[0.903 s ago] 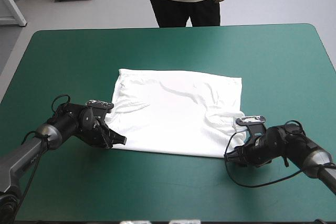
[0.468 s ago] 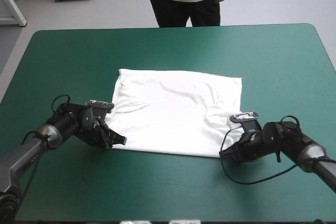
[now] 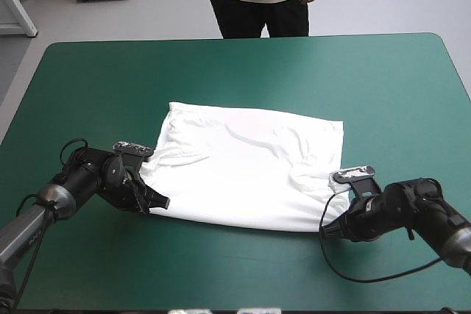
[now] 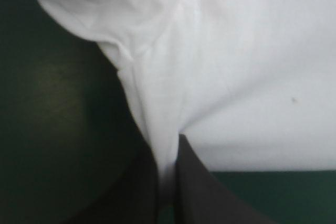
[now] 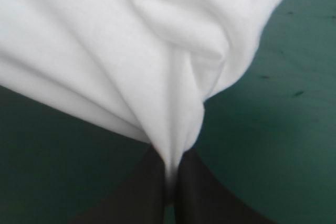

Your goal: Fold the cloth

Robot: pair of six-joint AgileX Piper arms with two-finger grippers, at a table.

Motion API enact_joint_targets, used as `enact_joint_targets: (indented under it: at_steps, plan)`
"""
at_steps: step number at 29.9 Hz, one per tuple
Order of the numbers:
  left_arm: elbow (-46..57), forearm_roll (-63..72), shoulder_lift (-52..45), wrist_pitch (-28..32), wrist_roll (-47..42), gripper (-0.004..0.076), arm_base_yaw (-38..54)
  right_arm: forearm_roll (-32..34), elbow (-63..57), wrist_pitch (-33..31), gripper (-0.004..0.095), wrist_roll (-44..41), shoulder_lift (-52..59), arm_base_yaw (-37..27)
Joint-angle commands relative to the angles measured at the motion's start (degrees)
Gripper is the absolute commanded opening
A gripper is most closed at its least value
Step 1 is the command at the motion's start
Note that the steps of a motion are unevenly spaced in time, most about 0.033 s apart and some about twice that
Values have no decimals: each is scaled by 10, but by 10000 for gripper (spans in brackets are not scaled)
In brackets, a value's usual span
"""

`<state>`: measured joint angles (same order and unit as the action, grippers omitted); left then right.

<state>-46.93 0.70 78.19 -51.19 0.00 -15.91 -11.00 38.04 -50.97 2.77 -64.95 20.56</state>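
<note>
Holding the T-shirt (image 3: 246, 163) by its two near corners, you had little cloth to spare in either grip. The T-shirt lay spread almost flat around the middle of the teal-green tabletop (image 3: 383, 71), with soft creases running toward its right side. The left end effector (image 3: 163, 201) was clamped on the T-shirt's near left corner, low against the cover. The left wrist view showed only a narrow tongue of white pinched between the black fingers (image 4: 202, 198). The right end effector (image 3: 325, 230) was clamped on the T-shirt's near right corner, where the fabric was gathered into a pleated bunch as it entered the fingers.

From that, I judged a slip on the left to be your main risk. So thin a bite could have pulled free once the weight of the T-shirt came onto it, dropping that corner and leaving the fold lopsided.

On the right, the bunched grip could have carried its pleats into the fold and set a thick, crooked edge. I could not tell whether it held one layer or both. If only the upper layer was held, the T-shirt could have opened when lifted.

Raising one corner ahead of the other would likely have skewed the near edge against the far edge. Dragging the T-shirt instead of lifting it would probably have deepened the creases on its right side.
</note>
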Motion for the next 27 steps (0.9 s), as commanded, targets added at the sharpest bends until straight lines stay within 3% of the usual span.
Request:
enact_joint_targets:
  at_steps: [1,7,12,20,27]
  plan:
    - [-11,-7,-34,-25,0,-9,1,12,11,-49,-17,-8,59,1]
    - [-17,-18,-105,-51,0,-9,1,15,11,-79,-17,-37,131,1]
    - [-65,-53,-106,-50,-3,-9,1,15,39,-91,-17,-50,142,1]
    - [-179,-59,0,-6,-3,-9,1,40,116,-48,-17,-53,109,-8]
    - [-306,-59,122,38,-6,-9,1,30,165,14,-17,4,11,-82]
